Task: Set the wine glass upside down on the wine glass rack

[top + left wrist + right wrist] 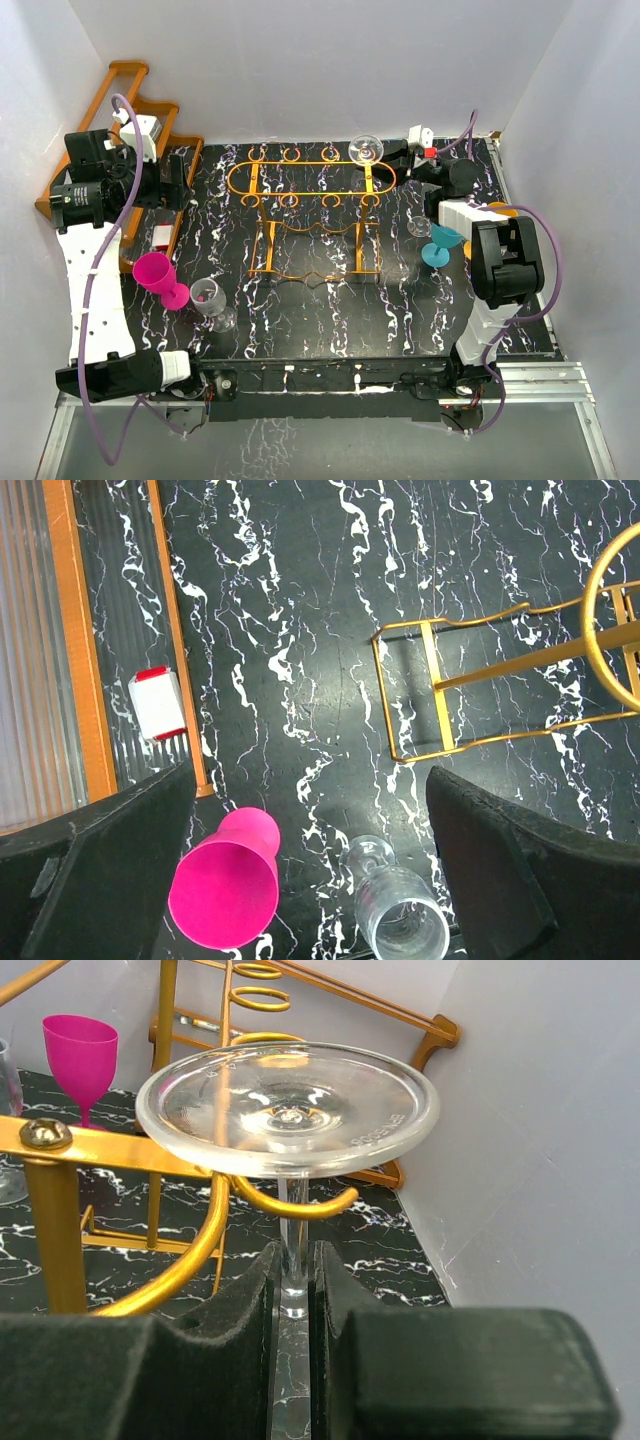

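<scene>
From above, the inverted wine glass (366, 150) showed at the one o'clock end of the wine glass rack (310, 162). The left claw (310, 810) stood spread above a pink goblet (225, 890). The right claw (297, 1260) pinched the stem, foot over a ring slot. Seating seemed underway: lower gently, then release.

Wine glass (288, 1110) bowl behind right tool (293, 1270)

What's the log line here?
right end effector: shut on clear wine glass stem | glass: inverted, stem in slot of orange-gold wire rack | left end effector: open, empty
</scene>
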`<state>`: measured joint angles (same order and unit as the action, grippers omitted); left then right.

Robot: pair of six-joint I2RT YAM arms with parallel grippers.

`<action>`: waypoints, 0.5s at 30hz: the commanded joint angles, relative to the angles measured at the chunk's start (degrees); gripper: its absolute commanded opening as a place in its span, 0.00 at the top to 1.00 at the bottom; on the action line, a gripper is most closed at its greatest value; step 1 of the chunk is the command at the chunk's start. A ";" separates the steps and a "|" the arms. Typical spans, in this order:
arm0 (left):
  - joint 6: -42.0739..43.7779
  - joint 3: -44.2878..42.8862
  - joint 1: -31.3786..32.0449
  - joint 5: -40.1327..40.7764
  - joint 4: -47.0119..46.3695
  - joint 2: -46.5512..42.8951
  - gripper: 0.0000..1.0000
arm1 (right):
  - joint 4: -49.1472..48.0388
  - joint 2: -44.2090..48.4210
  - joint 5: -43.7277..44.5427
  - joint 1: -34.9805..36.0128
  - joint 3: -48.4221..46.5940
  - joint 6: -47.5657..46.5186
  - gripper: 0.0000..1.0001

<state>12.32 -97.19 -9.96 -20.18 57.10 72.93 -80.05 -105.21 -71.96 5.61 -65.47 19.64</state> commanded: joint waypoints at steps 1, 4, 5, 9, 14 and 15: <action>-0.64 0.26 -0.24 -0.60 -0.60 -0.55 0.03 | -5.74 1.55 1.47 -0.07 -0.35 -0.52 0.92; -0.92 0.73 -0.24 0.23 -1.20 -0.84 0.03 | -5.77 2.37 1.69 -0.23 0.93 -0.58 0.92; -1.29 0.89 -0.24 0.97 -1.47 -0.89 0.03 | -5.75 2.75 1.69 -0.39 1.47 -0.70 0.92; -2.75 0.56 -0.28 5.37 -1.82 -0.54 0.03 | -5.15 4.10 1.60 -0.84 3.77 -1.12 0.92; -1.10 -7.16 -0.50 13.15 8.68 4.82 0.03 | -4.88 4.82 2.25 -1.05 6.08 -1.65 0.90; 0.15 -9.14 -0.51 13.74 11.67 5.16 0.03 | -4.86 4.84 2.29 -1.10 6.33 -1.70 0.88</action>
<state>10.70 -99.09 -10.02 -12.88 58.83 74.81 -80.93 -102.87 -70.74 4.86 -60.25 19.40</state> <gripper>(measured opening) 0.970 0.141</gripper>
